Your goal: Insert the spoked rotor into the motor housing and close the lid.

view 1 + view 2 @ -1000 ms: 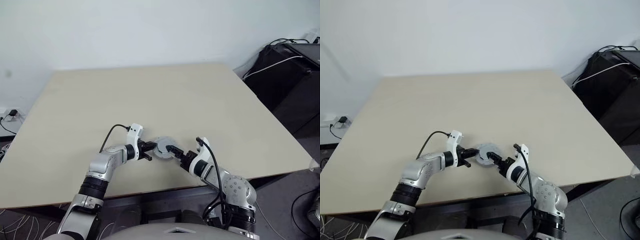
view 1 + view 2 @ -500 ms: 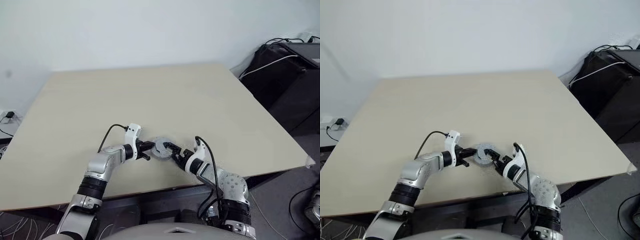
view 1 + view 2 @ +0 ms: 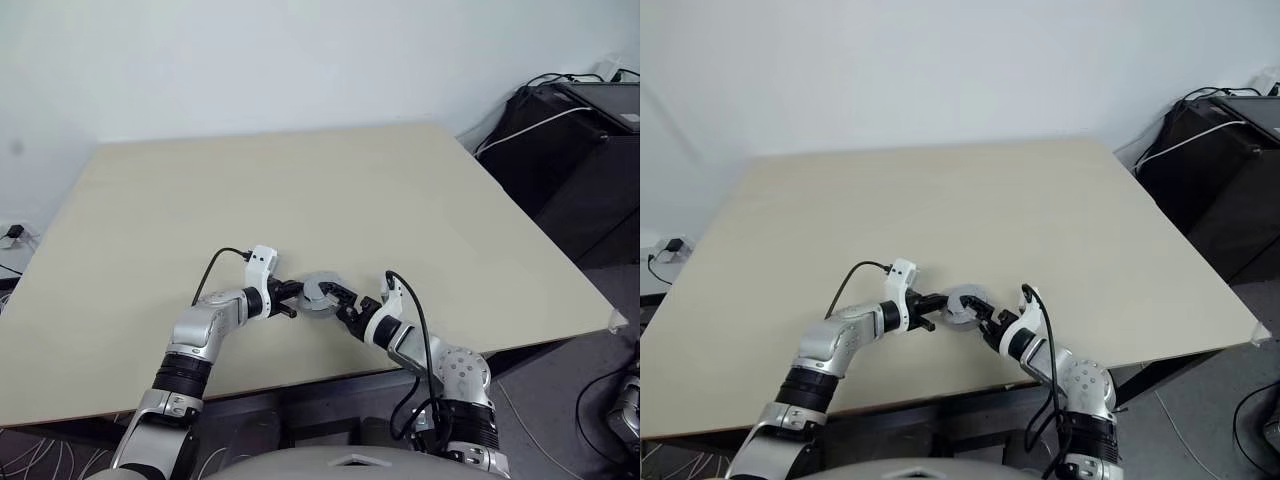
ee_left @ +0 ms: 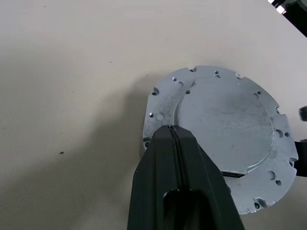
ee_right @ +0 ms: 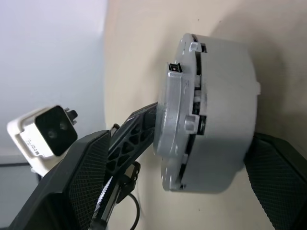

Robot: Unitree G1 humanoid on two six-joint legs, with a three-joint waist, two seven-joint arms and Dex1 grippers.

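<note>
The motor housing, a pale grey round body, stands on the table near its front edge. On top of it lies the lid, plain grey face up with a notched rim, and a narrow dark seam shows between the two. The spoked rotor is hidden. My left gripper is shut, and its tip rests on the lid's left rim. My right gripper is open wide on the motor's right side. Its fingers straddle the housing, one by the table and one over the lid.
The beige table stretches wide behind and beside the motor. A black case with cables stands off the table's right side. A white wall runs along the back.
My right gripper has edged left, closer round the motor, and its wrist has rolled a little. The left gripper stays on the lid. The camera view has shifted slightly.
</note>
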